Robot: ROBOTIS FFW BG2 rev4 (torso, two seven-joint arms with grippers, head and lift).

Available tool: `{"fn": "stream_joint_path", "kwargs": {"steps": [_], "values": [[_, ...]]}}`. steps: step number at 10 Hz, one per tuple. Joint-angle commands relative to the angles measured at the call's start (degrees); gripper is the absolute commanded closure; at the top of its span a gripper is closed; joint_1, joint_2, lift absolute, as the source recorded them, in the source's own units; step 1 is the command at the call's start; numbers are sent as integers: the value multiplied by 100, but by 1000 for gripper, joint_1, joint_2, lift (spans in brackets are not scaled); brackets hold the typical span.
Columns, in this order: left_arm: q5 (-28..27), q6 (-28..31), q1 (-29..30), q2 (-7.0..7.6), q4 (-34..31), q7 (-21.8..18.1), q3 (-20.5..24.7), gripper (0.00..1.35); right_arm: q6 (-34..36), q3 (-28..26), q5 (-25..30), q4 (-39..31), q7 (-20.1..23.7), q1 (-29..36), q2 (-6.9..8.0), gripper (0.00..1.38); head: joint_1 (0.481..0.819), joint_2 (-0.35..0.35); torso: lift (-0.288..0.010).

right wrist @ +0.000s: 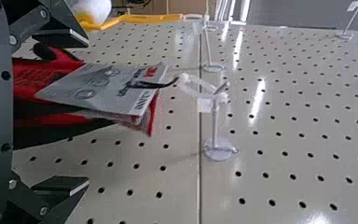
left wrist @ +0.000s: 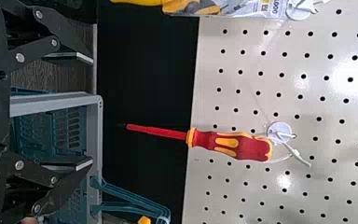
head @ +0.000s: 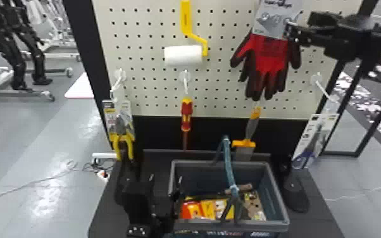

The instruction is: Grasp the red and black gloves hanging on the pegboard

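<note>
The red and black gloves (head: 265, 63) hang fingers down from a hook high on the right of the white pegboard (head: 148, 79), under a grey card header (head: 275, 15). My right gripper (head: 294, 33) is raised beside the card at the gloves' cuff. In the right wrist view that right gripper (right wrist: 81, 109) is open, with the gloves (right wrist: 37, 74) and their card (right wrist: 102, 91) lying between its fingers, still on the clear hook (right wrist: 205, 93). Down beside the basket, my left gripper (left wrist: 81, 109) is open and holds nothing.
A yellow paint roller (head: 186, 44), a red-yellow screwdriver (head: 186, 117), a scraper (head: 246, 136), pliers (head: 121, 129) and a carded tool (head: 315, 139) hang on other hooks. A grey basket (head: 275, 202) with items stands on the black table below. A black frame (head: 367, 95) stands on the right.
</note>
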Motion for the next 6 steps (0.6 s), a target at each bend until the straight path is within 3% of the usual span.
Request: {"fn": "stream_joint_path", "kwargs": {"steps": [1, 4, 5, 6], "values": [[-3, 31, -48, 1, 17, 0, -36, 510, -52, 234, 0, 327, 138, -357, 93, 242, 549, 0, -100], [41, 40, -145, 28, 87, 0, -106, 510, -175, 524, -167, 740, 244, -568, 181, 268, 549, 0, -100], [41, 31, -136, 28, 87, 0, -106, 510, -184, 533, -185, 758, 252, -568, 199, 461, 549, 0, -100], [50, 13, -127, 28, 87, 0, -98, 510, -184, 533, -202, 758, 261, -541, 216, 805, 549, 0, -100]]}}
